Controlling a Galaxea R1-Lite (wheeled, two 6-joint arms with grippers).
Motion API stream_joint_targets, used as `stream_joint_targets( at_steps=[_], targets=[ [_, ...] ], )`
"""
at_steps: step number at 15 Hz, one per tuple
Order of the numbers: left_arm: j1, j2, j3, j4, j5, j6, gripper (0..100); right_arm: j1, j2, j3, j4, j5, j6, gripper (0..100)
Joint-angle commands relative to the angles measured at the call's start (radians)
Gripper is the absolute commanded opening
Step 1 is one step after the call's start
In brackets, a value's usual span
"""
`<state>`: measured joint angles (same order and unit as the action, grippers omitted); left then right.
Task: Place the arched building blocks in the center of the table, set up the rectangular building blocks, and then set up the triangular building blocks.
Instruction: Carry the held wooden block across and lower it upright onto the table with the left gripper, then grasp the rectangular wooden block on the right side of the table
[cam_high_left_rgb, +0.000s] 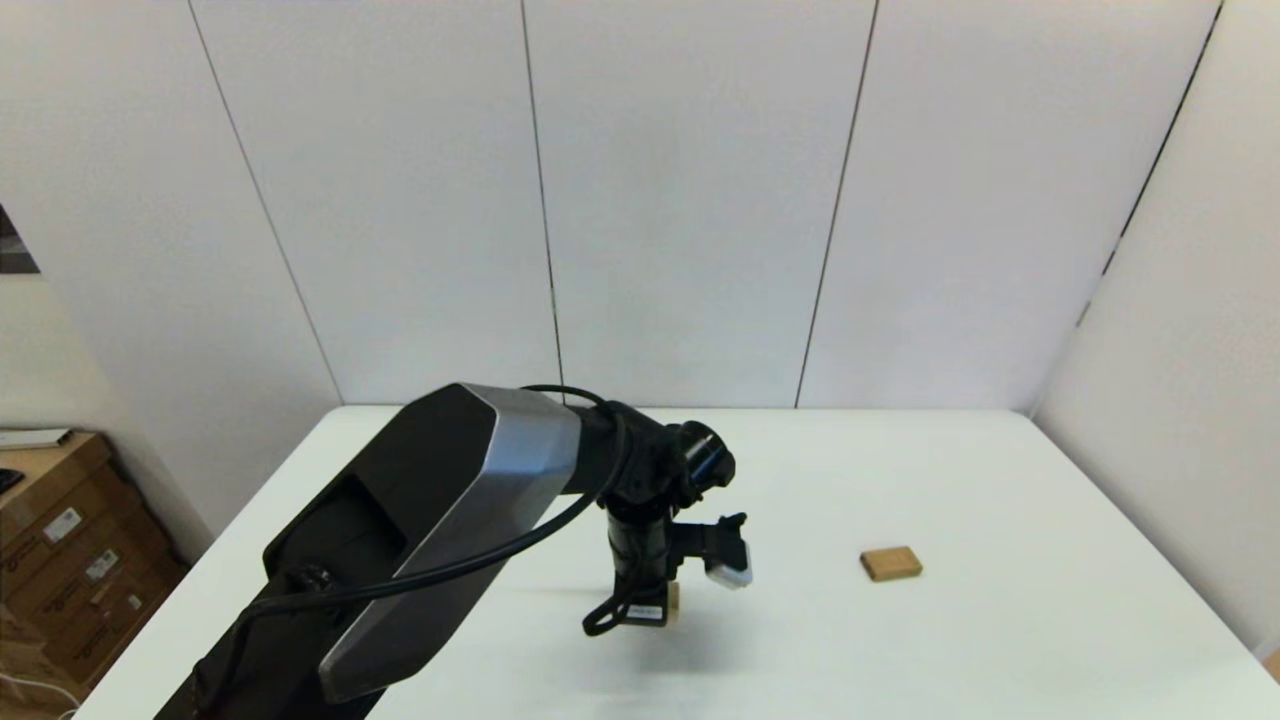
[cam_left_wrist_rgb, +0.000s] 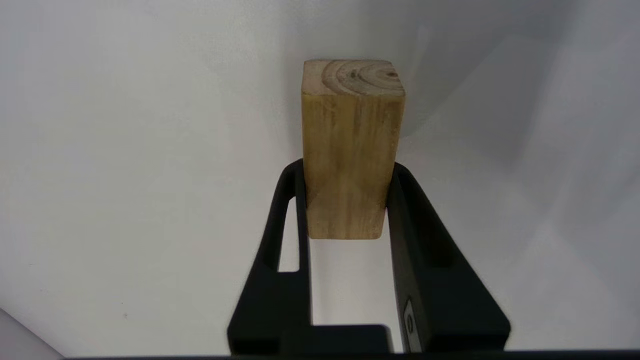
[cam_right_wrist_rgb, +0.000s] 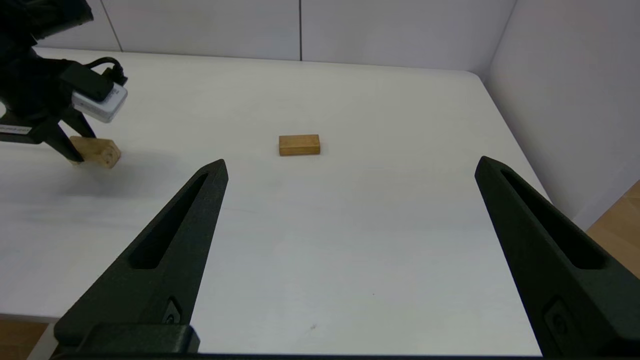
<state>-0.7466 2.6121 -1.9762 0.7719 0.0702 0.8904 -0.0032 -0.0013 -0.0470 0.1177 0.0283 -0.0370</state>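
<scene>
White panelled walls behind, and the white worktop (cam_high_left_rgb: 900, 480) fills the scene with two wooden blocks on it.

The left arm reaches in over the middle of the worktop, and its left gripper (cam_left_wrist_rgb: 345, 185) has its jaws opening on both sides of the chunky wooden block, the arched building blocks (cam_left_wrist_rgb: 352, 145), pointing down at the surface. From the right wrist view that block (cam_right_wrist_rgb: 97, 151) sits low at the worktop, whether touching or just above I cannot tell. The right gripper (cam_right_wrist_rgb: 350, 175) hangs back at the near right edge, jaws spread wide with nothing between them. Well apart to the right, the flat rectangular building blocks (cam_high_left_rgb: 891, 563) lies on its broad face, alone.
</scene>
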Motion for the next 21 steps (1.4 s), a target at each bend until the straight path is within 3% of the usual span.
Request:
stream_joint_targets(
  at_steps=[1,11,21],
  targets=[
    [0.001,0.003,0.000,0.006,0.000,0.004,100,0.000,0.000,-0.001,0.000,0.001,0.000,100],
    [0.026,-0.073,0.000,0.004,-0.004,-0.065,100,0.000,0.000,-0.001,0.000,0.001,0.000,100],
    [0.104,-0.477,0.022,0.086,0.003,-0.372,100,0.000,0.000,-0.001,0.000,0.001,0.000,100]
  ],
)
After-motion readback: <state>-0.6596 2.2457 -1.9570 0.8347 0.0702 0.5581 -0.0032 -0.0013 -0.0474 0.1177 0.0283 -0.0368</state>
